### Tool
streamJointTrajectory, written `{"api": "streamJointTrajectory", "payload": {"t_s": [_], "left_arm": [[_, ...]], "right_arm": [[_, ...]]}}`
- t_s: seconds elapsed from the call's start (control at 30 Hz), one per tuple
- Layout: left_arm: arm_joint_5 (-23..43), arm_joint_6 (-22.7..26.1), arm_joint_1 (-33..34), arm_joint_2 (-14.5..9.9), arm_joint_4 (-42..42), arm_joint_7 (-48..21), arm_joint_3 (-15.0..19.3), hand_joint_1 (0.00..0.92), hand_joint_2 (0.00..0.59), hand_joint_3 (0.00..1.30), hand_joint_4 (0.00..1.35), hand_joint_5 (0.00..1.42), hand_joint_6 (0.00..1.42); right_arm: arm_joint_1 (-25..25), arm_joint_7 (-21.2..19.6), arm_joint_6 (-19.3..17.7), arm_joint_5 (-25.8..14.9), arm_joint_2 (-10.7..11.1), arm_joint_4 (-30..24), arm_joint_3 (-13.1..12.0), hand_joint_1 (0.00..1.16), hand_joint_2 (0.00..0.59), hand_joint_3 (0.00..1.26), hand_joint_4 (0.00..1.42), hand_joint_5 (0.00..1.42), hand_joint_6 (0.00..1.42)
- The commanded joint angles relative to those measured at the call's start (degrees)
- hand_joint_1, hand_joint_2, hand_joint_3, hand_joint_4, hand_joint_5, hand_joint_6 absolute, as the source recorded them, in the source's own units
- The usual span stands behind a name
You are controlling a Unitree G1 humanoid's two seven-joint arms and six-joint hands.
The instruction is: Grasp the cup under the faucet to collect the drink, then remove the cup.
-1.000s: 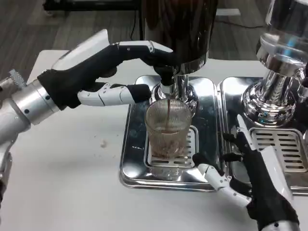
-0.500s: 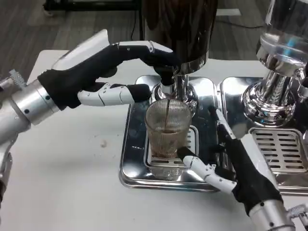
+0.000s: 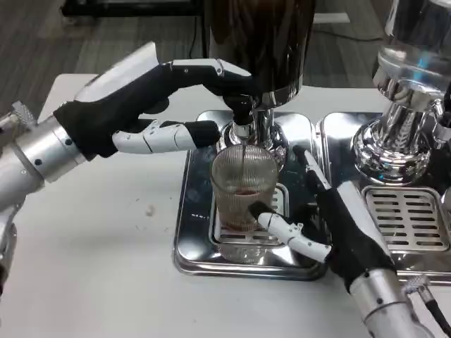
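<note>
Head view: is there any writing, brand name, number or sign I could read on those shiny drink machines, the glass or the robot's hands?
None can be read.
Dark drink dispenser over the ribbed clear glass cup: no label visible.
Chrome dispenser on the right: only reflections, no lettering.
Steel drip tray: plain.
Left hand and right hand: no markings legible.
</note>
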State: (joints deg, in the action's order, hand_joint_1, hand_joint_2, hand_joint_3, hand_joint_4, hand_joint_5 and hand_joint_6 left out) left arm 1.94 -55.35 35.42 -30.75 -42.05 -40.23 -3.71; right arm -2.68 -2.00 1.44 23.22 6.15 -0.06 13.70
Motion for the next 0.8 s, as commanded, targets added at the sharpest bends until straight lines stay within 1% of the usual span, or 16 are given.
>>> {"api": "streamJointTrajectory", "payload": {"t_s": [0.03, 0.23, 0.47, 0.67, 0.8], "left_arm": [[-0.69, -0.14, -1.15, -0.17, 0.64, -1.08, -1.2, 0.0, 0.099, 0.37, 0.38, 0.4, 0.35], [-0.66, -0.13, -1.08, -0.32, 0.47, -1.06, -1.1, 0.0, 0.102, 0.37, 0.38, 0.4, 0.35], [-0.76, -0.08, -0.94, -0.29, 0.19, -0.96, -1.08, 0.0, 0.106, 0.38, 0.39, 0.4, 0.35], [-0.86, 0.04, -0.87, -0.2, 0.13, -0.88, -1.14, 0.0, 0.107, 0.38, 0.39, 0.4, 0.35], [-0.87, 0.17, -0.96, -0.29, 0.23, -0.79, -1.08, 0.0, 0.107, 0.38, 0.39, 0.4, 0.35]], "right_arm": [[1.75, 0.2, -0.11, -0.85, -1.04, 2.14, 0.68, 0.48, 0.188, 0.0, 0.0, 0.0, 0.24], [3.44, -0.4, -1.79, -1.56, -1.82, 4.07, 0.87, 0.48, 0.188, 0.0, 0.0, 0.0, 0.23], [3.92, -0.77, -3.53, -2.15, -1.95, 4.42, 0.97, 0.49, 0.188, 0.0, 0.0, 0.0, 0.22], [3.86, -1.93, -4.86, -2.22, -2.3, 4.07, 1.07, 0.49, 0.188, 0.0, 0.0, 0.0, 0.22], [4.38, -1.96, -5.28, -2.33, -2.31, 5.06, 1.18, 0.49, 0.188, 0.0, 0.0, 0.0, 0.22]]}}
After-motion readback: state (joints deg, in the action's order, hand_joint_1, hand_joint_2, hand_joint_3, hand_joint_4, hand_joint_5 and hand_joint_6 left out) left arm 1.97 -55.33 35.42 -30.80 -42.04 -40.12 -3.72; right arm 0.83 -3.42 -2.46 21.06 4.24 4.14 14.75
